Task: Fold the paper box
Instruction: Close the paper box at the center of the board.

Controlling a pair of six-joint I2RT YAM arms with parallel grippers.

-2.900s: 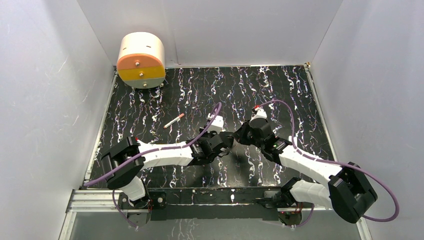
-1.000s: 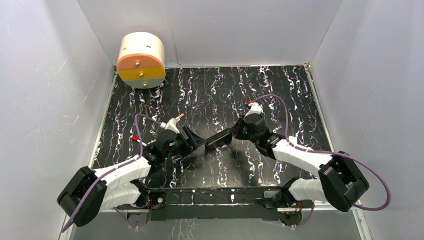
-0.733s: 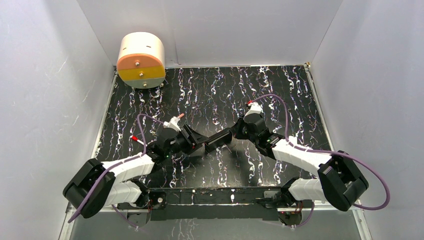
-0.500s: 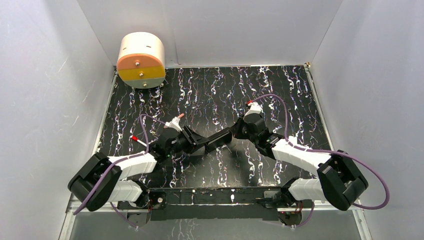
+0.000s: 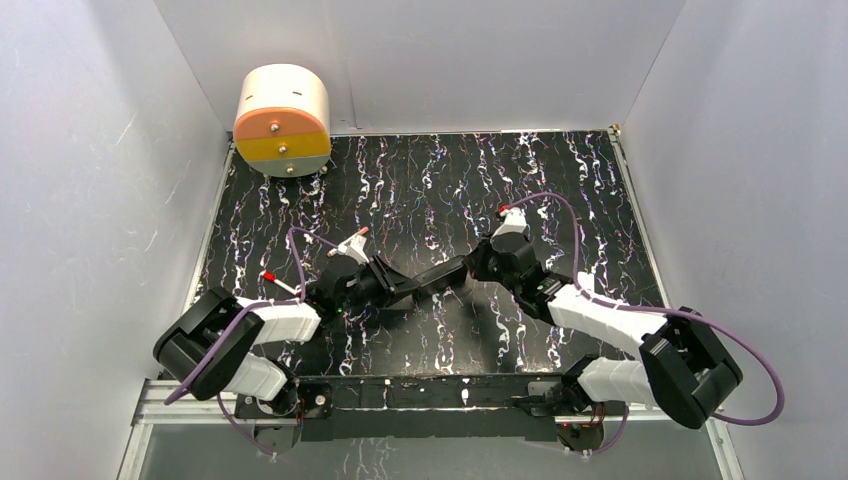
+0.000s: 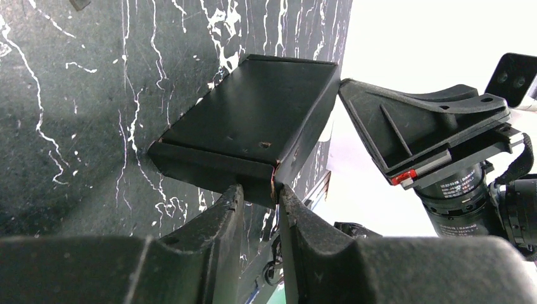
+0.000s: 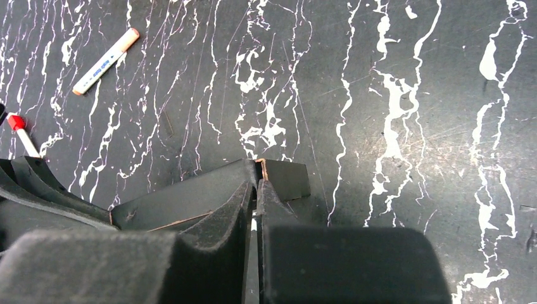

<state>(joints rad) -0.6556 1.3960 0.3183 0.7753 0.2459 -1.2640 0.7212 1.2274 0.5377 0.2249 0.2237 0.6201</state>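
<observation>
A black tabletop veined with white, seen from above, walled in by pale panels. Two robot arms reach in from the near edge and meet near the middle of the tabletop, with a small black paper box held between them.

The box is a flat, shallow rectangle of matte black card. It lies slanted, its left end nearer the near edge than its right end.

The left claw is clenched on the box's left end; its wrist view shows a finger on either side of the end wall at a corner. The right claw pinches a thin wall at the box's right end, its fingers almost together.

A marker pen lies on the tabletop beyond the left arm. A cream drum with an orange and yellow face stands at the far left corner.
</observation>
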